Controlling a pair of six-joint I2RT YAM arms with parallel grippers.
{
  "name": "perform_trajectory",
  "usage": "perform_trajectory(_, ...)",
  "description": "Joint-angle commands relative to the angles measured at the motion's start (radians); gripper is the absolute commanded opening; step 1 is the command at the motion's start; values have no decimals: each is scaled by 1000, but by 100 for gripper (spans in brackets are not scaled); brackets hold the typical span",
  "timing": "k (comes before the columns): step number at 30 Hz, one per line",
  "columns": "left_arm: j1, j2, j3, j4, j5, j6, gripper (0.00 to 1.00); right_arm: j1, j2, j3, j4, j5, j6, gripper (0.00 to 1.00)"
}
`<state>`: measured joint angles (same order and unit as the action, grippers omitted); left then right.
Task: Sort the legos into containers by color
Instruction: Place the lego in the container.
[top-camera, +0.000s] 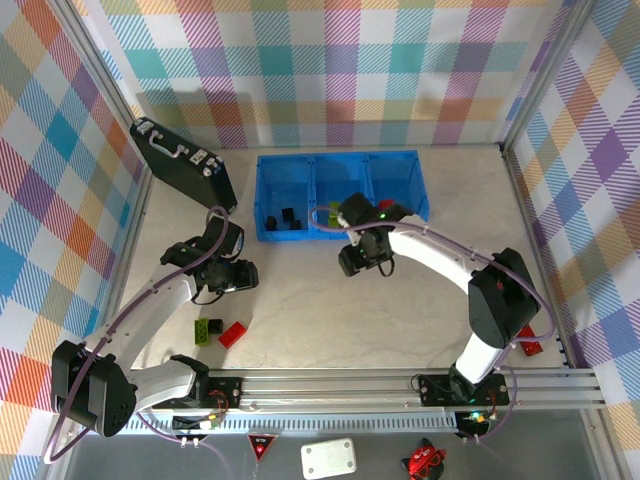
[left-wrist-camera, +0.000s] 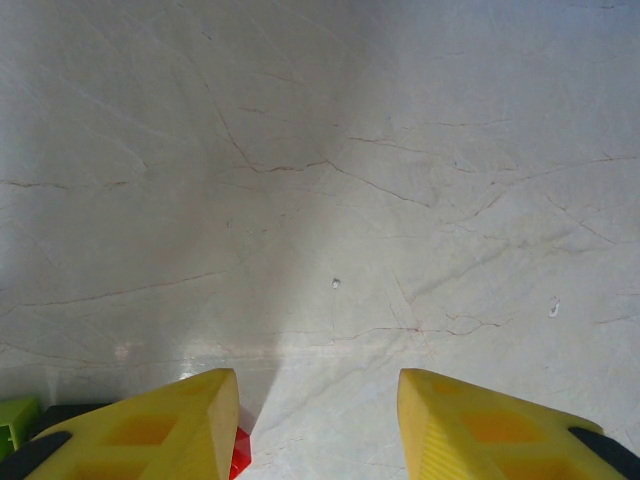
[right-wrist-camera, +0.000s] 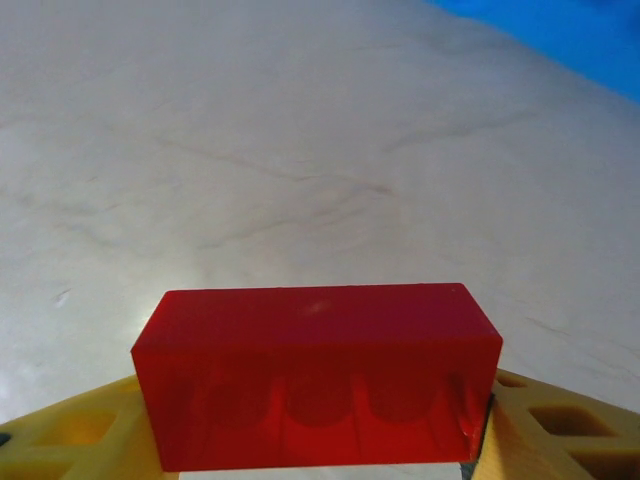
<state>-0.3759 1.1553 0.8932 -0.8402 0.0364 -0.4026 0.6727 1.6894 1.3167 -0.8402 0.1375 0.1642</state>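
Note:
The blue tray of containers (top-camera: 341, 160) lies at the back of the table. Black legos (top-camera: 286, 218) sit in its left compartment and a green one (top-camera: 333, 209) in the middle one. My right gripper (top-camera: 358, 262) hangs just in front of the tray, shut on a red lego (right-wrist-camera: 315, 375) that spans its yellow fingers (right-wrist-camera: 560, 425). My left gripper (top-camera: 243, 275) is open over bare table, nothing between its fingers (left-wrist-camera: 190, 420). A green lego (top-camera: 203, 330), a black lego (top-camera: 216, 326) and a red lego (top-camera: 233, 334) lie together near the left arm.
A black case (top-camera: 185, 163) with silver latches leans at the back left, close to the tray's left end. Another red piece (top-camera: 528, 345) lies by the right arm's elbow near the right wall. Checked walls enclose the table.

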Motion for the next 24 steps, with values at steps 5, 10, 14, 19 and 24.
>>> perform_trajectory(5,14,-23,4,-30,-2,7,46,-159,14,80,-69,-8,29,62)
perform_trajectory(10,14,-22,6,-34,-10,5,46,-249,72,168,-74,-19,18,62)
perform_trajectory(14,14,-23,4,-33,-16,5,46,-304,151,279,-85,-35,1,62)
perform_trajectory(19,14,-18,3,-37,-24,2,46,-350,285,448,-114,-34,-23,62)
perform_trajectory(24,14,-16,3,-39,-28,-1,46,-381,424,623,-149,-35,-32,62)
